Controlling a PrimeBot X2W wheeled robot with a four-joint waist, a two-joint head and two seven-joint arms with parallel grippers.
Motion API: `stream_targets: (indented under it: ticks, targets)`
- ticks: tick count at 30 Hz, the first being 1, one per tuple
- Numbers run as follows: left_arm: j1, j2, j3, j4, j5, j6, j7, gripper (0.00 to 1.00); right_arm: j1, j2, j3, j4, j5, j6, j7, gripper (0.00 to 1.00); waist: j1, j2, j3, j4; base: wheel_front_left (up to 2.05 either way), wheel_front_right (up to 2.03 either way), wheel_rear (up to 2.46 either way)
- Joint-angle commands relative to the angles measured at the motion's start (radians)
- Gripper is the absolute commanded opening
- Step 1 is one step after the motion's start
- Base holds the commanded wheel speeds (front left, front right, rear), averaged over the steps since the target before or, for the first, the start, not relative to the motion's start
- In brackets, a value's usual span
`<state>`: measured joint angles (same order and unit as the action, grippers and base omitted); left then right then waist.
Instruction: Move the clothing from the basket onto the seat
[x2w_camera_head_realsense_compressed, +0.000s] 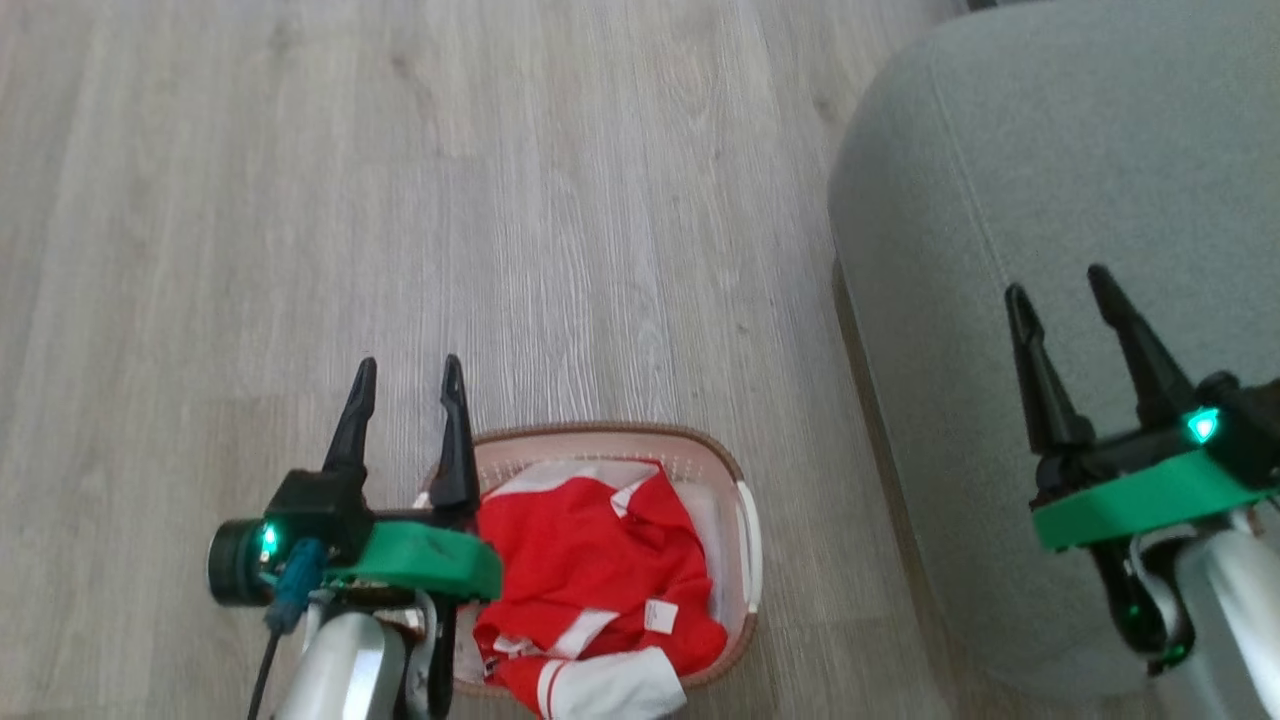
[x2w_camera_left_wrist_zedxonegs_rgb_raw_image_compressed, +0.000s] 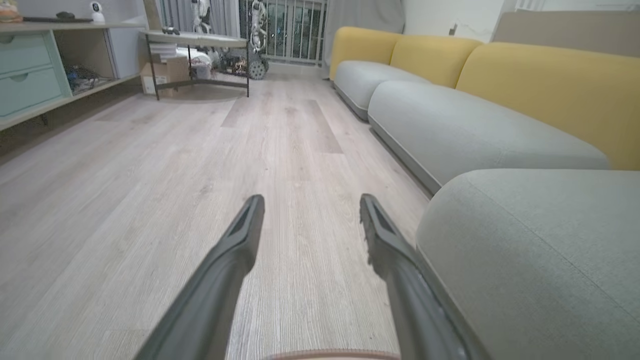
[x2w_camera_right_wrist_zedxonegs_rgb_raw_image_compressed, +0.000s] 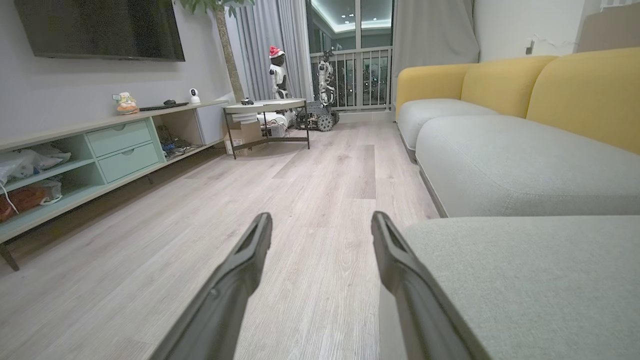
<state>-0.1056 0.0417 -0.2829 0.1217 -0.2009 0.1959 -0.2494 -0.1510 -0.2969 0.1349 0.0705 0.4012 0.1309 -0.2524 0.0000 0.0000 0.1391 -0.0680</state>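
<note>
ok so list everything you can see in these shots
clothing: heap, garment count unclear, red with white stripes, in the basket
basket: one, pink with brown rim, on the floor left of the seat
seat: one, grey, right of head view
floor: one, pale wood planks
further seat cushions: two, grey, in a row beyond the seat
back cushions: three, yellow, behind the grey ones
tv: one, black, on the wall
cabinet: one, mint drawers, below the tv
side table: one, pale top, dark legs, far end of the room
left jaws: one pair, dark, open, above the basket's left rim
right jaws: one pair, dark, open, above the seat
</note>
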Motion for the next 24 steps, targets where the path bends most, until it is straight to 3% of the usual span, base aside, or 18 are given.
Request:
stream_targets:
  ticks: [1, 21, 24]
  targets:
    - [-0.047, 0.008, 0.023, -0.019, -0.005, 0.013, -0.012, 1.00, -0.042, -0.028, 0.010, -0.040, 0.009, 0.000, -0.009, 1.00, 0.0000, 0.0000, 0.036, -0.012, 0.00, 0.00, 0.00]
    - [-0.323, 0.008, -0.163, 0.396, -0.148, 0.064, -0.012, 1.00, -0.194, -0.136, -0.025, -0.139, 0.082, 0.000, -0.009, 1.00, 0.0000, 0.0000, 0.346, -0.047, 0.00, 0.00, 0.00]
    - [-0.362, 0.008, -0.188, 0.475, -0.186, 0.054, -0.012, 1.00, -0.214, -0.148, -0.029, -0.155, 0.094, 0.000, -0.009, 1.00, 0.0000, 0.0000, 0.385, -0.058, 0.00, 0.00, 0.00]
